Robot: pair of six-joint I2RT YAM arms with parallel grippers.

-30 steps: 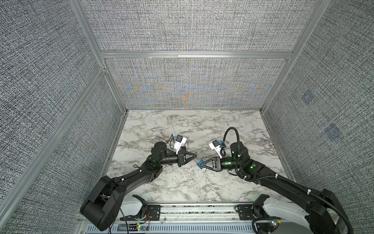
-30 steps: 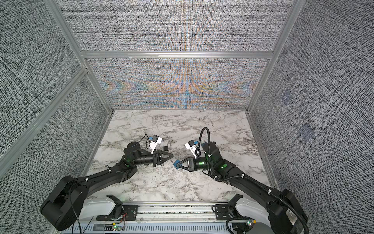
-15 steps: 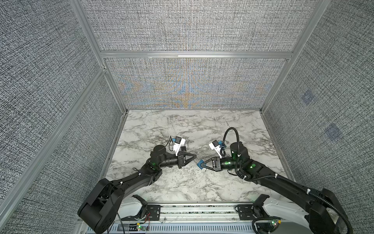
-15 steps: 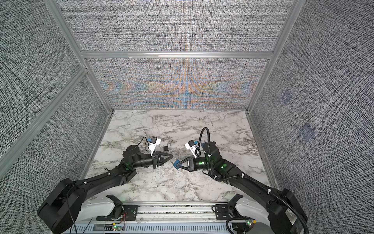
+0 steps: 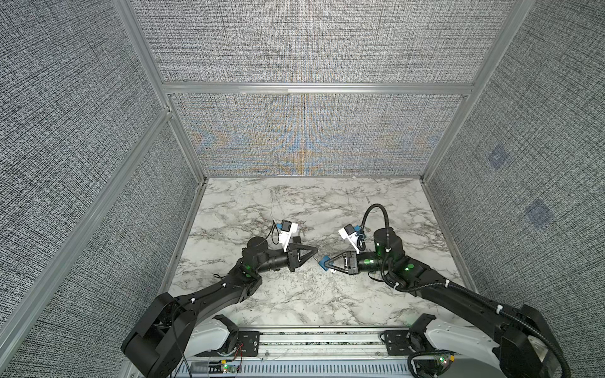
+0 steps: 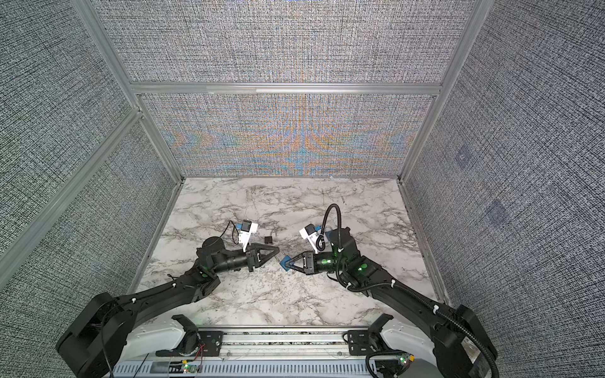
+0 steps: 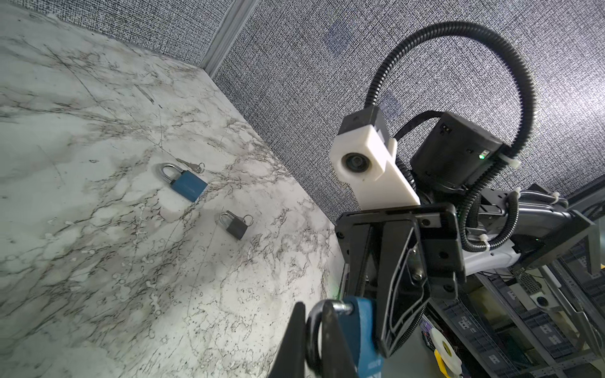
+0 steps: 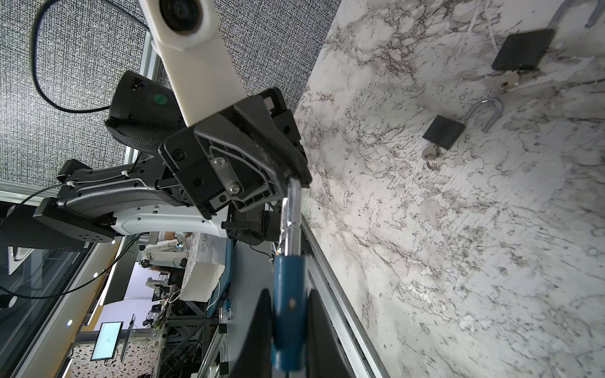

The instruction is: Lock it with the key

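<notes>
Left claw still in place, rest unchanged. Above table centre, blue padlock held: body clamped by right claw, shackle pinched by closed left claw.

The right tool clamps the blue padlock, whose shackle the left tool pinches.

Marble table — grey woven walls, aluminium frame

Far black padlock has its shackle running off frame; blue padlock has its shackle end buried in the left claw.
</notes>
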